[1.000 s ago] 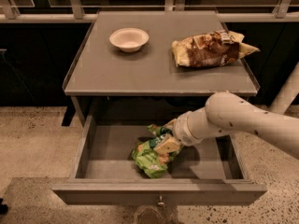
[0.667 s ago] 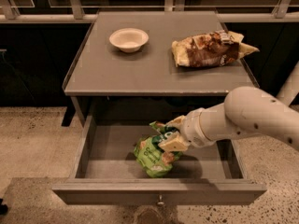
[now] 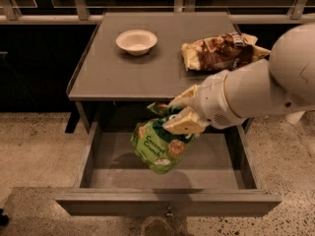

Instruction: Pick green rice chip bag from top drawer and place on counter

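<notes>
The green rice chip bag (image 3: 158, 146) hangs in the air above the open top drawer (image 3: 167, 203), clear of the drawer floor, just below the counter's front edge. My gripper (image 3: 178, 113) is shut on the bag's upper end, its cream fingers (image 3: 181, 125) pinching the top. My white arm reaches in from the right. The grey counter (image 3: 123, 73) lies behind and above the bag. The drawer's small metal knob (image 3: 169, 212) shows at the front panel's centre.
A white bowl (image 3: 136, 41) sits at the counter's back left. A brown and cream chip bag (image 3: 219, 50) lies at the counter's back right. Speckled floor surrounds the unit. A pale grey railing runs behind the counter.
The bag lay on the drawer floor with my gripper on it. Now the gripper has risen with the bag, which hangs above the drawer near the counter's front edge.
</notes>
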You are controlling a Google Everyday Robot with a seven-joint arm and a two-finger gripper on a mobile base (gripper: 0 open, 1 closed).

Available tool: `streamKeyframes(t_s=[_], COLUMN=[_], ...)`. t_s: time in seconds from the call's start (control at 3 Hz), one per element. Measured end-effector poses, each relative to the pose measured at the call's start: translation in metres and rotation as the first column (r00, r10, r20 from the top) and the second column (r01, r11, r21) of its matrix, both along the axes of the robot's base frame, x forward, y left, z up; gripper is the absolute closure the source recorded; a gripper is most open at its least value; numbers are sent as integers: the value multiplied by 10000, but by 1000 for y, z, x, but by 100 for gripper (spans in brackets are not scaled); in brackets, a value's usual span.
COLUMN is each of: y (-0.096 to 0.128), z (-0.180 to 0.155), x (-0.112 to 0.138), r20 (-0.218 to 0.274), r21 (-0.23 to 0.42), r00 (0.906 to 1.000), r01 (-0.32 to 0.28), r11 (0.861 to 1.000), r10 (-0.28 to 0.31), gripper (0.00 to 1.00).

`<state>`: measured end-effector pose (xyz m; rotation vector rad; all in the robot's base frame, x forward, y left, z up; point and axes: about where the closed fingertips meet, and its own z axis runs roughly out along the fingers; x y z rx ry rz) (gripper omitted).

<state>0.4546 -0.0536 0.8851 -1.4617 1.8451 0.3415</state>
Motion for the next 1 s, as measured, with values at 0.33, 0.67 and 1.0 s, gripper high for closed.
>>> streamKeyframes(t_s=[0.33,0.67,1.0], y=[21,45,67], z=[44,60,62], x=[19,72,132], r20=[313,377,78], r21=[-143,-12,-84], r00=[9967,9887,9850], r01=[-744,-1449,-1721], r11=[9971,9894,9850], r10=[748,1449,1722], gripper=[100,100,100])
